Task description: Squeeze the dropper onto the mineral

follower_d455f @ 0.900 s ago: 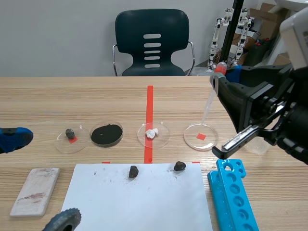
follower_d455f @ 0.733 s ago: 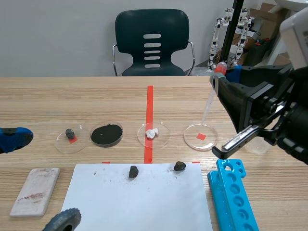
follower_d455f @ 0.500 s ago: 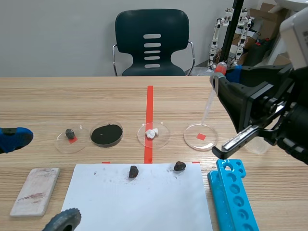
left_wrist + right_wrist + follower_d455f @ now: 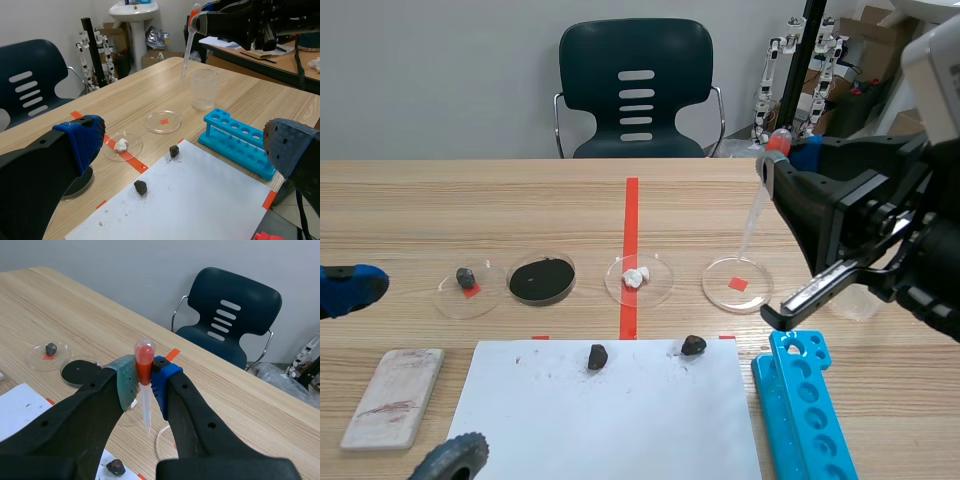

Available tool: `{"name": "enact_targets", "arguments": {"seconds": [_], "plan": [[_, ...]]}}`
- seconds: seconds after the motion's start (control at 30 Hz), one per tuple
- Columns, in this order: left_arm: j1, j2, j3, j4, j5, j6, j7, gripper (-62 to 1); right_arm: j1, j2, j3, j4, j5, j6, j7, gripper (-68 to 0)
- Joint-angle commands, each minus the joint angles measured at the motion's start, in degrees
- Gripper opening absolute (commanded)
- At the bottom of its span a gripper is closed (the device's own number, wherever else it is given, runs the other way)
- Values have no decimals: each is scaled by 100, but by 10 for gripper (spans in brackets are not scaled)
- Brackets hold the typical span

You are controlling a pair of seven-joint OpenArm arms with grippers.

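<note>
Nearby, dropper (image 4: 753, 215), blue rack (image 4: 806, 415), clear cup (image 4: 204, 90)

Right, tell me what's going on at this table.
The right arm's jaws are shut on a red-bulbed dropper, held up tip-down near the empty dish with the red mark. It is not over any mineral: two dark stones lie on the white paper, a white lump and another dark stone sit in dishes. The left arm's jaws are open and empty, raised at the table's left.

Thick matte-black fingers; right end effector (image 4: 144, 384) has one grey-green pad, one blue; left end effector (image 4: 185, 145) blue at nine o'clock.
</note>
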Motion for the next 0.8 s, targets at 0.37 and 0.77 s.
{"name": "enact_targets", "arguments": {"seconds": [0.37,0.77], "plan": [[33,42,-11,22,-59,13,-76,14,68,15,26,39,39,-17,46,-596],[33,42,-11,22,-59,13,-76,14,516,15,-68,-114,39,-15,22,-596]]}}
